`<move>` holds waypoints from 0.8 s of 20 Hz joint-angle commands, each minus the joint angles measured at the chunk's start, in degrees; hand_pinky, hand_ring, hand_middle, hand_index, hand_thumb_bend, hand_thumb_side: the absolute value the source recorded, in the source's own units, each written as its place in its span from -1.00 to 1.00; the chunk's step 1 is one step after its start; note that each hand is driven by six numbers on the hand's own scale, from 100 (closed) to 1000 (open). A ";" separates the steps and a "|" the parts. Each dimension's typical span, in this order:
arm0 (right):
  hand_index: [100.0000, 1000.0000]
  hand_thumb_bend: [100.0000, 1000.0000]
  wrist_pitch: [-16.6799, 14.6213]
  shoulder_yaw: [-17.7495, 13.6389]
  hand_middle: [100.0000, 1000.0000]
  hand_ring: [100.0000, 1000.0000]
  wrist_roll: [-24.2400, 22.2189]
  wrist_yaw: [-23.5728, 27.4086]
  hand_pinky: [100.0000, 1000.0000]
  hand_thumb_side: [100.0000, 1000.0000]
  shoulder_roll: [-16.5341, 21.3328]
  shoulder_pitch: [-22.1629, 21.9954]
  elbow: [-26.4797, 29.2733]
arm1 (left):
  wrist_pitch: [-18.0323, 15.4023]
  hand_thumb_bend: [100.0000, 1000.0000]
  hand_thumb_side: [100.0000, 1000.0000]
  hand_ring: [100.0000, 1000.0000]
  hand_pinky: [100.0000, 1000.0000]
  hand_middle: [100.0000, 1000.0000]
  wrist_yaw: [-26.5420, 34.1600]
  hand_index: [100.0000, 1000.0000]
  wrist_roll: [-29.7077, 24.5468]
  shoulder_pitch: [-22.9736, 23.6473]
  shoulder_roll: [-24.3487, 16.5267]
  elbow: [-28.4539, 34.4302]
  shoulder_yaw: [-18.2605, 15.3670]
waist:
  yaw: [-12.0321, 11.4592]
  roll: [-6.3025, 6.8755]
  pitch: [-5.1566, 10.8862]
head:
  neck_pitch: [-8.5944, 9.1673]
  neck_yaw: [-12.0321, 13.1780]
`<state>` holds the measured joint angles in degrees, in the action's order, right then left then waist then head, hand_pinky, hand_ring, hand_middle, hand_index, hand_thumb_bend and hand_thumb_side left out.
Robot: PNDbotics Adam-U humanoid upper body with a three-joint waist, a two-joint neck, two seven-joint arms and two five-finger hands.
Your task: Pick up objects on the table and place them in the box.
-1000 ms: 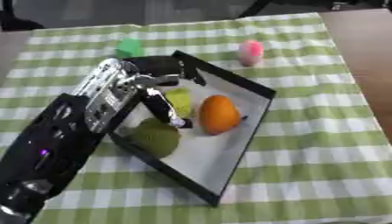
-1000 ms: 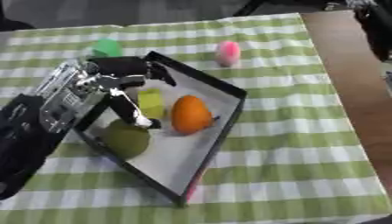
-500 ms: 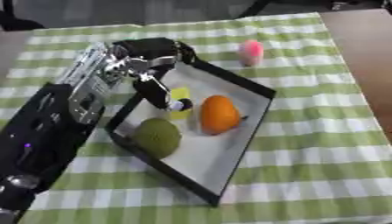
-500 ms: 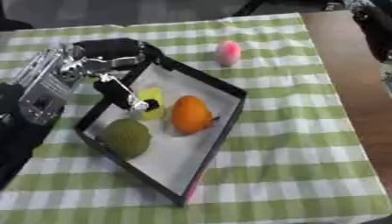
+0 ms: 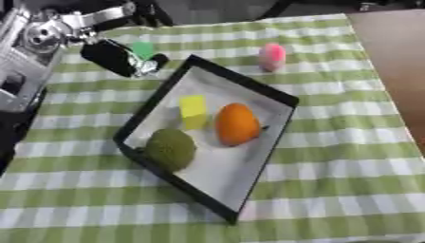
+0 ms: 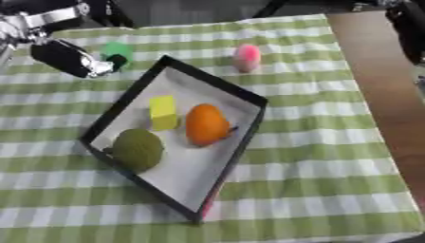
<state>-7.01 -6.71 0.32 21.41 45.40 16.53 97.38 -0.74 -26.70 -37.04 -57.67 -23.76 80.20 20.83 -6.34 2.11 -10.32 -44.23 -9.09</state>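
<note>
Nearest the robot, the black box (image 5: 249, 142) lies askew on the green-checked worktop (image 5: 332, 166), its near corner pointing at the lower edge. Inside it now lie 3 things: a dull green round fruit (image 5: 171, 148) at the near left wall, an orange fruit (image 5: 237, 124) in the middle, and a yellow block (image 5: 193, 111) just beside it. A second ago the left hand (image 5: 116, 59) hung inside the box over that block; it has since let go and pulled back up past the far left rim, so I judge this placing done.

That hand now sits outside the box, next to the small green object (image 6: 117, 49); whether its fingers are spread or curled I cannot tell. The pink object (image 6: 246, 57) stands farther right, well apart from the box's far corner. Both remain to be fetched. The right hand is partly in sight at the top right edge.

Open cloth lies right of the box as far as the worktop's brown edge (image 5: 390, 57); the hand's side is tighter, between rim and green object.
</note>
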 commanded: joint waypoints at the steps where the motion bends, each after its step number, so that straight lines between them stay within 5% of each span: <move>1: 0.80 -1.00 -0.09 -1.00 0.77 1.00 0.40 0.28 0.78 0.09 1.88 0.34 1.09 | 2.05 -0.68 -0.42 0.64 0.68 0.57 1.43 0.68 1.03 -1.08 -3.78 -0.35 -2.70 | 0.13 -0.91 0.38 | 0.11 0.19; 9: 0.80 -1.00 -0.15 -0.88 0.77 1.00 0.41 -0.07 0.78 0.09 1.66 0.64 1.14 | 2.66 -0.59 -0.41 0.66 0.69 0.57 -2.37 0.69 3.14 -2.15 -5.73 -10.03 -5.47 | 1.13 -1.35 -0.59 | 0.11 1.76; 16: 0.80 -1.00 -0.05 -0.44 0.77 1.00 0.04 -0.60 0.77 0.10 1.45 1.42 1.03 | -3.71 -0.20 -0.64 0.72 0.74 0.58 -4.90 0.70 1.86 -3.92 -5.20 -17.40 -6.30 | 2.60 -1.34 -1.87 | 0.81 3.11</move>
<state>-7.00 -6.66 0.45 21.18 45.39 17.21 97.56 -3.07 -31.15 -34.90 -60.05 -27.73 63.26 15.55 -3.71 1.58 -12.34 -44.16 -6.27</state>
